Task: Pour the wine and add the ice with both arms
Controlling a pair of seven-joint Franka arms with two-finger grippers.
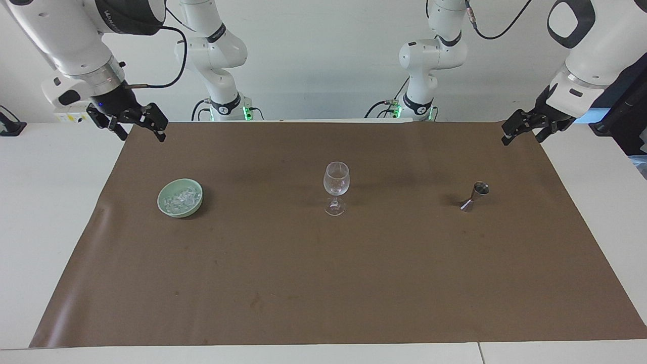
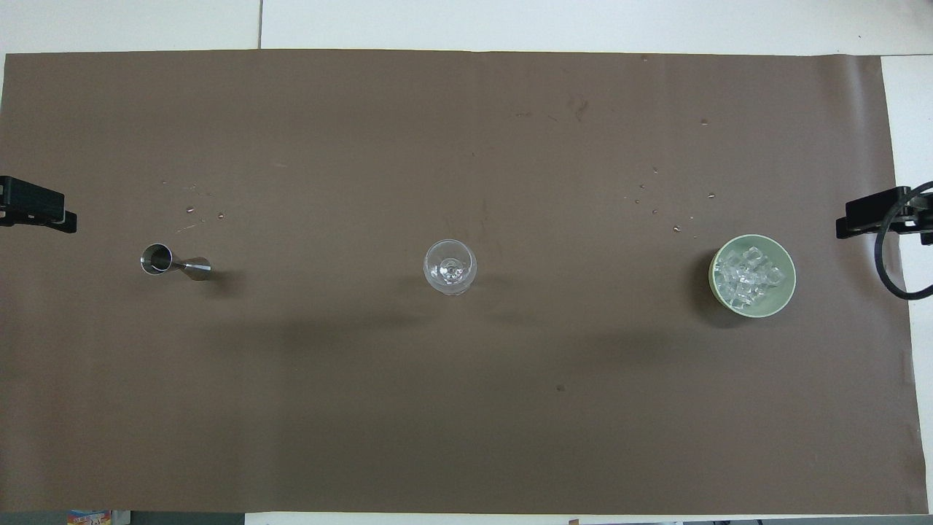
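Overhead view first: a brown sheet [image 2: 466,408] covers most of the table [image 2: 583,22], and three things stand in a line across its middle, well apart from one another. Toward the right arm's end sits a pale green bowl [image 2: 787,292], and the ice [image 2: 749,281] is piled inside it: a heap of small clear-whitish chunks, glassy and irregular, filling the bowl's floor without rising over the rim. In the middle stands a wine glass [image 2: 450,267], upright on its stem, its bowl clear and apparently dry. Toward the left arm's end stands a small steel jigger [image 2: 175,263], two cones joined at a narrow waist, upright on the sheet. A few tiny specks or droplets dot the sheet a little farther from the robots than the jigger and the bowl.

From the facing view the same line reads clearly: the bowl [image 1: 167,205] with the ice [image 1: 180,198] glinting in it, the wine glass [image 1: 336,188], then the jigger [image 1: 474,196].

Both arms wait, raised at the table's ends. The right gripper [image 1: 136,126] hangs over the edge of the sheet at its own end, holding nothing, its fingers spread apart. The left gripper [image 1: 525,129] hangs over the sheet's edge at its end, also holding nothing, fingers likewise parted. In the overhead view only their black tips show, the left gripper [image 2: 36,208] and the right gripper [image 2: 875,215].
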